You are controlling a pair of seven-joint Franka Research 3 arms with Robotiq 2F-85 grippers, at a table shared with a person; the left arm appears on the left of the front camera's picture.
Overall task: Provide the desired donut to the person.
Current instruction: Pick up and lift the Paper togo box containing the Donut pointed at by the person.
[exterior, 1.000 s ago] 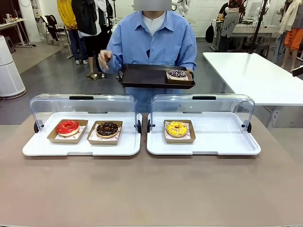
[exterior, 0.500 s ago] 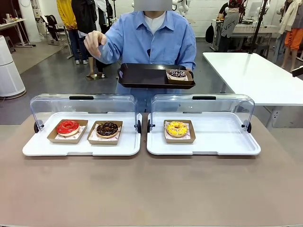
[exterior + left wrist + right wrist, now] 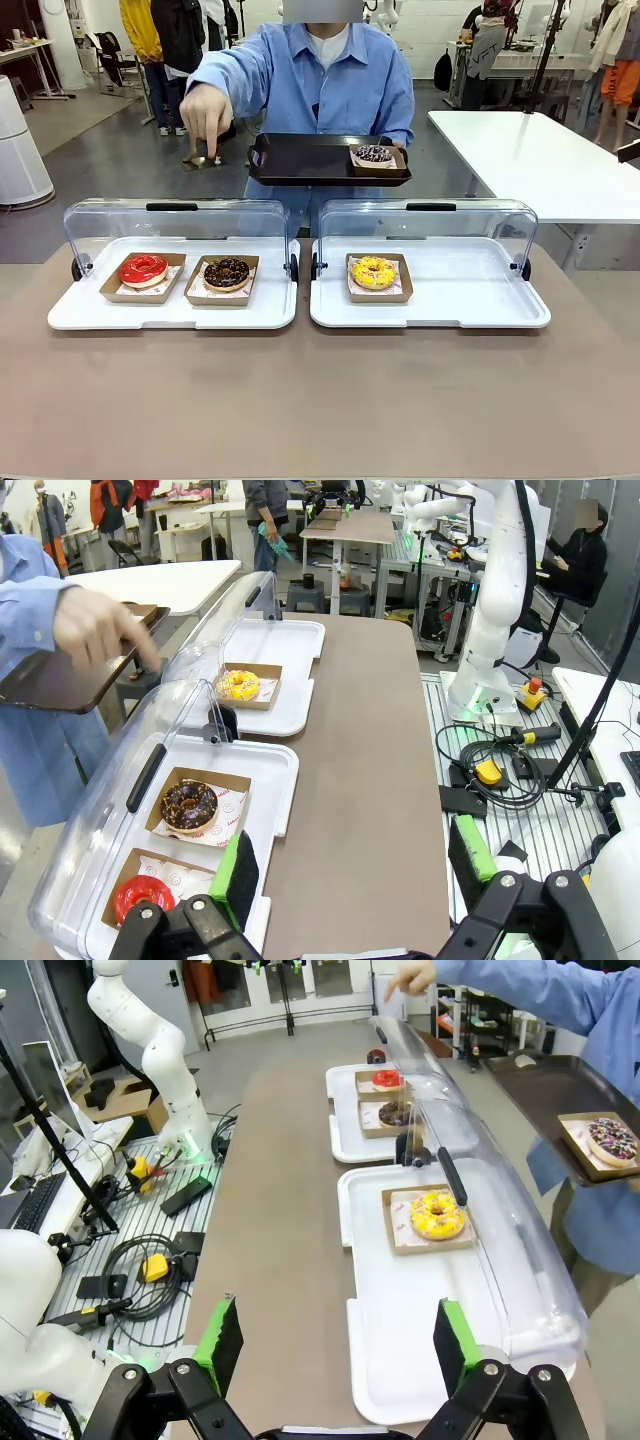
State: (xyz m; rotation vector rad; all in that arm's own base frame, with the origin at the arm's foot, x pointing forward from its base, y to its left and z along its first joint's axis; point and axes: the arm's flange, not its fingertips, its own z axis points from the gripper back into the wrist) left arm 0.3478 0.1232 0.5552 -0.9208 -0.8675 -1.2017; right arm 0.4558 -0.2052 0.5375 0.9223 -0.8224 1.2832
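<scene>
Chocolate donut [image 3: 227, 271] sits beside red donut [image 3: 143, 268], clear lid [image 3: 175, 222] raised behind.

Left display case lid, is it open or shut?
Open. The clear lid is rolled back to the far side, behind the red donut and chocolate donut, which lie uncovered toward the robot.

Left case [image 3: 170, 312] beside right case [image 3: 470, 290], person [image 3: 330, 80] behind holding tray [image 3: 300, 160], donut [image 3: 374, 154] on it
</scene>
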